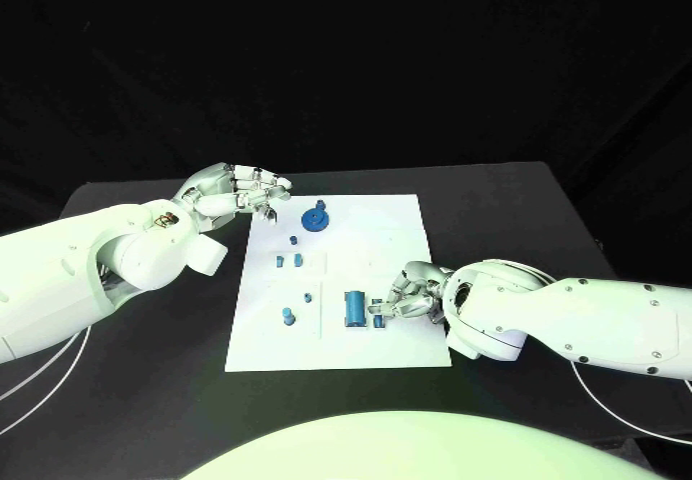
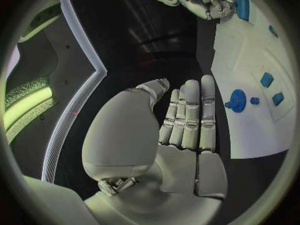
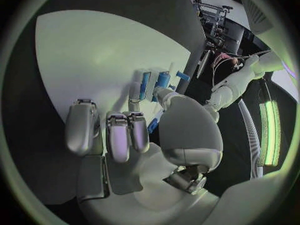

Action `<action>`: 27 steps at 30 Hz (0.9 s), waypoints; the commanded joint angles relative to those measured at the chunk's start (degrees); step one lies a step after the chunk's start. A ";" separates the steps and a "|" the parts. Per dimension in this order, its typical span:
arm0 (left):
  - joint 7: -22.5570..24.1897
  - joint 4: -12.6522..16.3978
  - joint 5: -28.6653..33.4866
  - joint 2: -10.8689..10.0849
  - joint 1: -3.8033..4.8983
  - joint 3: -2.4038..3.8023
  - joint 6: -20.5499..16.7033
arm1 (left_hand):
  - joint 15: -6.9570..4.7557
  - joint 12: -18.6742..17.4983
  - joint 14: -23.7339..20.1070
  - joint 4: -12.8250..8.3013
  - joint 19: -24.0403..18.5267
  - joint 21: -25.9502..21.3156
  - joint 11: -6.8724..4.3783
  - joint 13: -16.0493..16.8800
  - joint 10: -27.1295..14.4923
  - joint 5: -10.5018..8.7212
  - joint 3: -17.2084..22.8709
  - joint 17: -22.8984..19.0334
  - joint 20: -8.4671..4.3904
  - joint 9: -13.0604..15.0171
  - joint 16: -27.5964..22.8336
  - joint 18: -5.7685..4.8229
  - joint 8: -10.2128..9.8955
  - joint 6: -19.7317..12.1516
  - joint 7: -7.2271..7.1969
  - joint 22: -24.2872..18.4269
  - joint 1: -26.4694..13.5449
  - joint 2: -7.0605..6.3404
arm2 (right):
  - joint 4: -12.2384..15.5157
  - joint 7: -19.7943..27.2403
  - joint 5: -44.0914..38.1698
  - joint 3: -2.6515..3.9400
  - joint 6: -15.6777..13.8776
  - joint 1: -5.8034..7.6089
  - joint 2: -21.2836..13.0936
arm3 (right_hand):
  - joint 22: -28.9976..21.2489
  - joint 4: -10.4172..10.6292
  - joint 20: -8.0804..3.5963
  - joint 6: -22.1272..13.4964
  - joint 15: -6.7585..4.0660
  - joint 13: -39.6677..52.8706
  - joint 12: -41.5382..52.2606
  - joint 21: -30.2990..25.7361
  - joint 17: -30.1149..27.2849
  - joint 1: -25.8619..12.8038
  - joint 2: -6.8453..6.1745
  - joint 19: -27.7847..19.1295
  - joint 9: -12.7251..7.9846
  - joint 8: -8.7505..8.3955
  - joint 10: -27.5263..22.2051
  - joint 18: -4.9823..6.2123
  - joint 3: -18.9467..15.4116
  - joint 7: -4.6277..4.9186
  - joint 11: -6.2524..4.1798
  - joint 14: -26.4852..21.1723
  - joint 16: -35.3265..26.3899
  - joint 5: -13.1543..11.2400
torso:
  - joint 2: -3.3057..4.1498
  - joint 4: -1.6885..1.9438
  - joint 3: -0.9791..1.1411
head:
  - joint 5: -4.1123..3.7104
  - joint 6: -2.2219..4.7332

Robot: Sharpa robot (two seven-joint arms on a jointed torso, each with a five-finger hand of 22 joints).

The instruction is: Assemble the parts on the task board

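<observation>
Head view: the white task board [image 1: 378,345] lies mid-table with both hands at its edges.
The left hand [image 1: 231,192] hovers off the board's far left corner, fingers straight, pressed together, holding nothing. The right hand [image 1: 410,293] rests at the board's right side, fingers curled, apparently pinching a small blue part [image 1: 378,322], though the grip is partly hidden. A blue cylinder [image 1: 353,308] lies just beside it; a blue gear [image 1: 316,218] sits near the far edge.

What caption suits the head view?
Right hand works beside a blue cylinder on the white task board; left hand hovers.
</observation>
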 commanded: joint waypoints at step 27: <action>4.70 -2.96 5.93 1.55 -1.49 0.04 -4.89 | 0.69 0.42 -5.52 1.26 -2.76 -4.16 0.51 0.09 -0.87 0.24 -0.33 -1.65 0.75 0.15 -4.48 0.64 0.53 -0.86 0.33 -2.06 0.60 0.12 | -10.37 41.77 29.18 1.19 -1.67 4.95 -3.56 | -6.20 -4.36 3.81 -12.56 4.49 -12.10 -36.37 -54.55 -20.60 14.18 0.21 -15.74 -2.21 -4.91 -20.59 6.65 -1.74 5.97 5.29 -7.53 -22.06 0.16 | -2.28 -0.43 -1.06 | 0.15 2.72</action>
